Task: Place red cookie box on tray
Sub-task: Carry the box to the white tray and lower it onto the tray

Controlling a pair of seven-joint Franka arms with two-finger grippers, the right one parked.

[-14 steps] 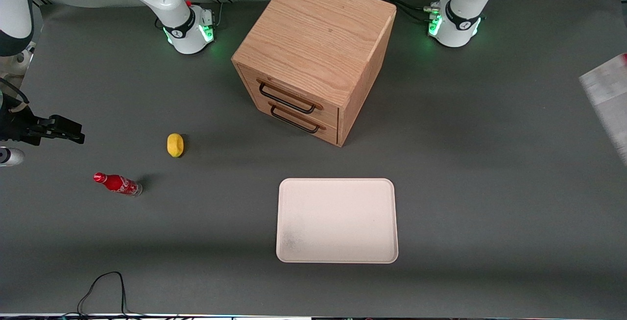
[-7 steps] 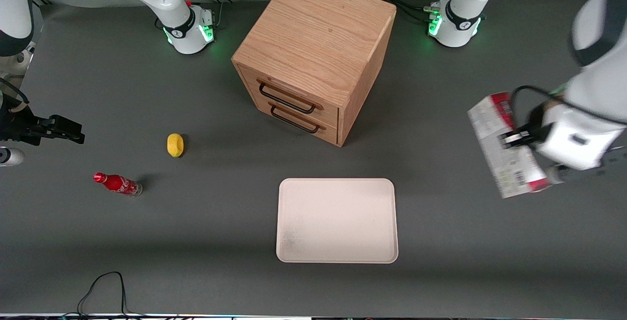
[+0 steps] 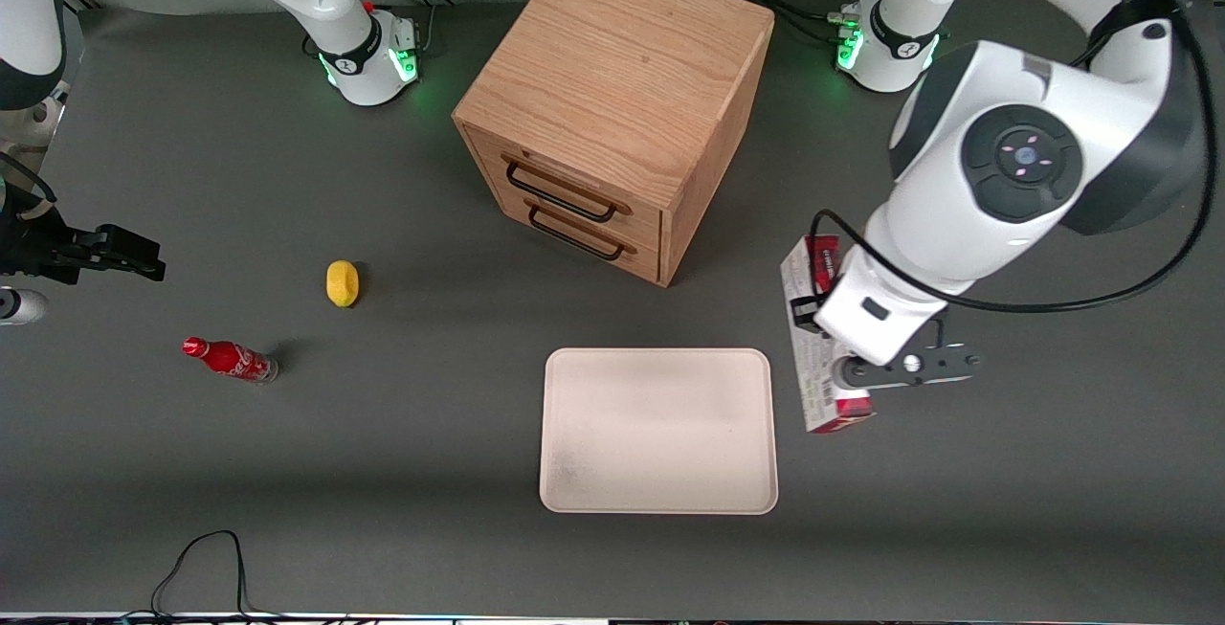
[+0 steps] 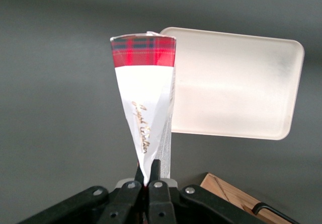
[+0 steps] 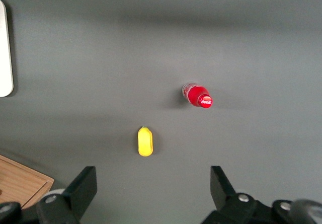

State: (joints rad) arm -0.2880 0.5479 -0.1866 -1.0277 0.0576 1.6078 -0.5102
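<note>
The red cookie box (image 3: 819, 386) is a thin carton with a grey-white printed face and red ends. My left gripper (image 3: 812, 311) is shut on it and holds it edge-up above the table, just beside the tray's short side toward the working arm's end. In the left wrist view the fingers (image 4: 156, 171) pinch the box (image 4: 146, 108) at its near end, and its tartan-red end points away from the camera. The cream-white tray (image 3: 658, 431) lies flat and bare, and also shows in the left wrist view (image 4: 236, 83).
A wooden two-drawer cabinet (image 3: 612, 99) stands farther from the front camera than the tray. A yellow object (image 3: 342, 282) and a small red cola bottle (image 3: 230, 359) lie toward the parked arm's end. A black cable (image 3: 206, 558) loops at the table's near edge.
The left arm has carried the cookie box from the working arm's end of the table to just beside the tray. Nothing else has moved.
</note>
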